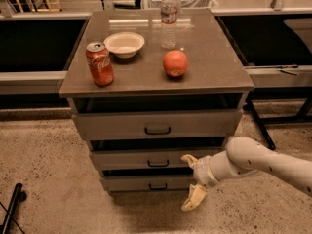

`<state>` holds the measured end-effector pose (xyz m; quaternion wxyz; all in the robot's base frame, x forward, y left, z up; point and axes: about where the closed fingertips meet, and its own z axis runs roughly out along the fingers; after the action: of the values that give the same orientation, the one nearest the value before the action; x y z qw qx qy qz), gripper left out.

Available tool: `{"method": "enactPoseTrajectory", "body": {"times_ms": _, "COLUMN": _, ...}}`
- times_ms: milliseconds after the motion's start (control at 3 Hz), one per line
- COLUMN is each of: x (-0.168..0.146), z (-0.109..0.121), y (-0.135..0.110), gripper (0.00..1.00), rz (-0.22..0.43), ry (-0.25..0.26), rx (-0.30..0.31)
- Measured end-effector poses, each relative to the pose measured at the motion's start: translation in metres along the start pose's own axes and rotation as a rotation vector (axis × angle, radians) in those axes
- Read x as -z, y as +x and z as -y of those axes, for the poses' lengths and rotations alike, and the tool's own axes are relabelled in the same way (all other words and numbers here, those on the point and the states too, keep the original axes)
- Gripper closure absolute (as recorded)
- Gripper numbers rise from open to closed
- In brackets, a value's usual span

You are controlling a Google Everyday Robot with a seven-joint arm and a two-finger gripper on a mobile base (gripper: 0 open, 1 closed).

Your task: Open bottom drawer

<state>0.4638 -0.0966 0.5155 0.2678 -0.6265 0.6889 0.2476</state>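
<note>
The grey cabinet has three drawers. The bottom drawer (146, 183) is the lowest, a flat grey front with a small dark bar handle (158, 186); it looks shut. The middle drawer (156, 159) and top drawer (156, 126) sit above it. My gripper (191, 182) reaches in from the right on a white arm, open, with one cream finger up by the middle drawer and the other (194, 199) down by the floor. It is in front of the bottom drawer's right end, right of the handle, holding nothing.
On the cabinet top (214, 67) stand a red soda can (99, 63), a white bowl (125, 44), a water bottle (168, 18) and a red apple (175, 63). Low dark shelving flanks the cabinet. A black leg (10, 206) lies at the lower left floor.
</note>
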Motion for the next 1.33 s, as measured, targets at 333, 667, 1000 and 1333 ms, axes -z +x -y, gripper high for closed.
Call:
{"method": "enactPoseTrajectory", "body": {"times_ms": 333, "x": 0.0, "z": 0.0, "y": 0.0, "gripper": 0.0, "rz": 0.0, "ry": 0.0, "rx": 0.0}}
{"method": "enactPoseTrajectory", "body": {"times_ms": 667, "x": -0.026, "z": 0.011, "y": 0.023, "gripper": 0.0, "rz": 0.023, "ry": -0.004, "rx": 0.011}}
{"method": "enactPoseTrajectory", "body": {"times_ms": 1000, "x": -0.056, "z": 0.036, "y": 0.071, "gripper": 0.0, "rz": 0.094, "ry": 0.036, "rx": 0.081}}
{"method": "enactPoseTrajectory", "body": {"times_ms": 1333, "x": -0.096, "z": 0.044, "y": 0.114, "gripper": 0.0, "rz": 0.17, "ry": 0.021, "rx": 0.176}}
